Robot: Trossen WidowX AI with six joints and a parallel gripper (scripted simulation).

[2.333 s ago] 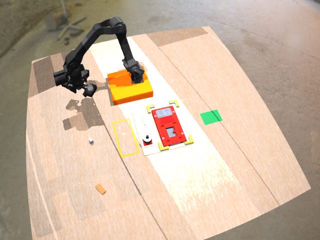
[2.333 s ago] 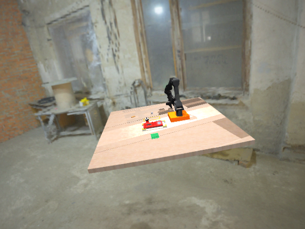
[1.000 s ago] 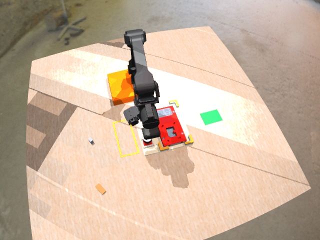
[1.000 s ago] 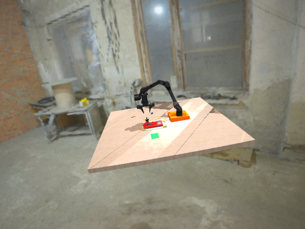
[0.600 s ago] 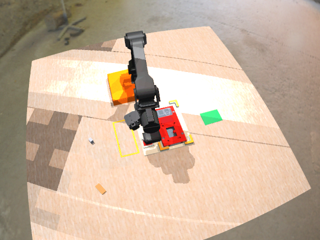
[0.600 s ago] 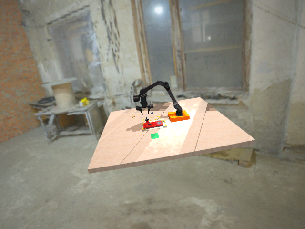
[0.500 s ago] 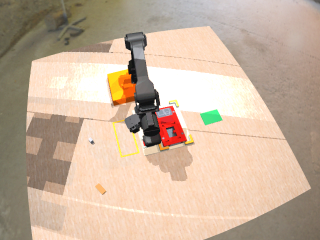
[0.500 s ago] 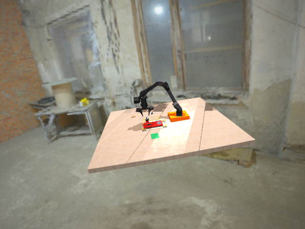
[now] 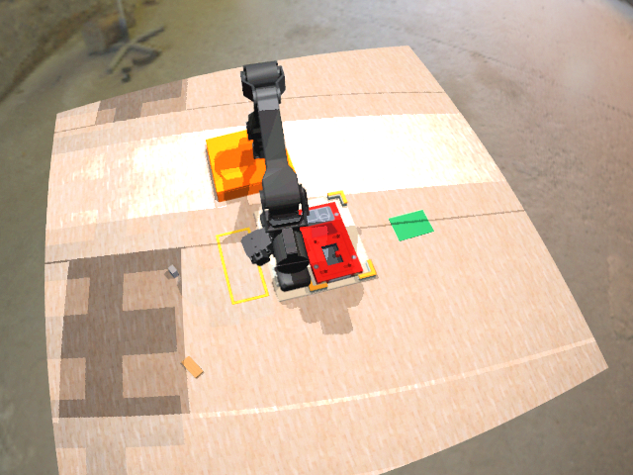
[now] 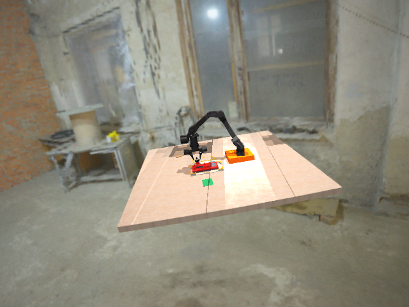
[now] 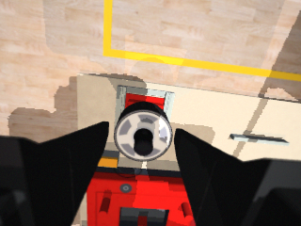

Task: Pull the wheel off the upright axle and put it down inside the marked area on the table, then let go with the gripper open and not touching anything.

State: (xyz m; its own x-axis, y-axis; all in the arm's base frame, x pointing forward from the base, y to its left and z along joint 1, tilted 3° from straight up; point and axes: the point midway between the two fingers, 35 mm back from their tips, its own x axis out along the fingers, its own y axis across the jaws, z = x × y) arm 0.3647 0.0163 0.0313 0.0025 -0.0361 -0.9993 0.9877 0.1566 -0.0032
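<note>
Where floor is bare concrete, pale wooden table point(image 10: 250, 194), brick wall point(image 10: 20, 99), tall windows point(image 10: 280, 55).

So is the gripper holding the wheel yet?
Not yet. The gripper is open, with a finger on each side of the wheel. Gaps show on both sides, and the wheel sits on its axle.

Colours under my black pincer point(image 11: 141, 155)

The wheel point(image 11: 142, 137) at centre frame is pale grey with a black rim and black hub. Below it sits a bright red board point(image 9: 332, 245) on a cream plate point(image 11: 212, 113). A yellow outline point(image 11: 188, 61) crosses the upper frame over the light wood-grain surface point(image 9: 408, 332); a green patch point(image 9: 410, 225) lies out of this view, off to the side of the red board, and my base point(image 9: 229, 168) is orange.
</note>
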